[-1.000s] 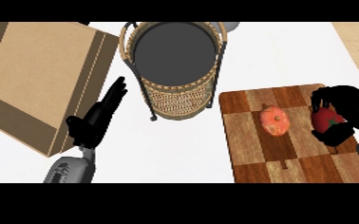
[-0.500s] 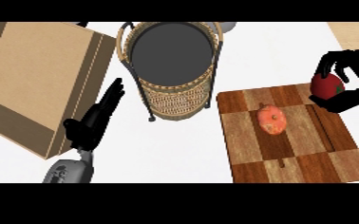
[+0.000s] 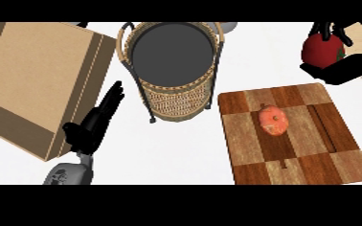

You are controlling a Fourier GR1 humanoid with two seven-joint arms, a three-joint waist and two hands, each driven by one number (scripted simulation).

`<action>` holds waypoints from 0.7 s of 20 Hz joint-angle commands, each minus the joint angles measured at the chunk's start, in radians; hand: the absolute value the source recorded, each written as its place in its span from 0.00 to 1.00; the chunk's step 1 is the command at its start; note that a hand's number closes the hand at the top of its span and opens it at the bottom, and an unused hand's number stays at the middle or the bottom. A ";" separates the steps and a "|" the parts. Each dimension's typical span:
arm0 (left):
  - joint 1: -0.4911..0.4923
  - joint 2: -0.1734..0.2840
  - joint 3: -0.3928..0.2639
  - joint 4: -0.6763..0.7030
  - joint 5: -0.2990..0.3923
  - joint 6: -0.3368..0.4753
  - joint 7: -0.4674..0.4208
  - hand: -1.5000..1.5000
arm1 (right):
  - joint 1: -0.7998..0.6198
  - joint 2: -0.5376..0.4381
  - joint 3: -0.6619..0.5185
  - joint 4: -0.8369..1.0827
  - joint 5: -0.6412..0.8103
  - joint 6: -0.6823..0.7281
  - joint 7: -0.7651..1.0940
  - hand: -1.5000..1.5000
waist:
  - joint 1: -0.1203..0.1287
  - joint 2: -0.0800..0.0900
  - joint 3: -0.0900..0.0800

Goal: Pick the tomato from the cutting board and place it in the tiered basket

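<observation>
Red tomato (image 3: 322,50): gripped in the curled right hand (image 3: 338,67), above the counter's far right edge, off the cutting board (image 3: 290,134)
Tiered basket (image 3: 173,67): far centre of the counter
Orange fruit (image 3: 273,120): mid-board
Left hand (image 3: 96,119): fingers straight, beside a cardboard box (image 3: 42,81)

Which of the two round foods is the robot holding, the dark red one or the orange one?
The dark red tomato: the right hand curls round it above the counter. The orange one lies alone on the cutting board.
</observation>
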 commanded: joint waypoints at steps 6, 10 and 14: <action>-0.019 -0.016 0.002 0.007 -0.009 0.006 0.012 0.50 | -0.334 0.157 0.085 0.025 -0.040 -0.014 0.396 1.00 | 0.012 0.004 0.000; -0.007 0.012 0.012 -0.036 0.005 -0.022 0.022 0.50 | -0.496 0.240 0.098 0.153 -0.032 -0.071 0.486 1.00 | 0.022 0.006 0.000; -0.026 0.011 0.010 -0.026 0.013 -0.044 0.034 0.50 | -0.531 0.321 0.176 0.291 0.070 -0.184 0.427 1.00 | 0.029 0.010 0.000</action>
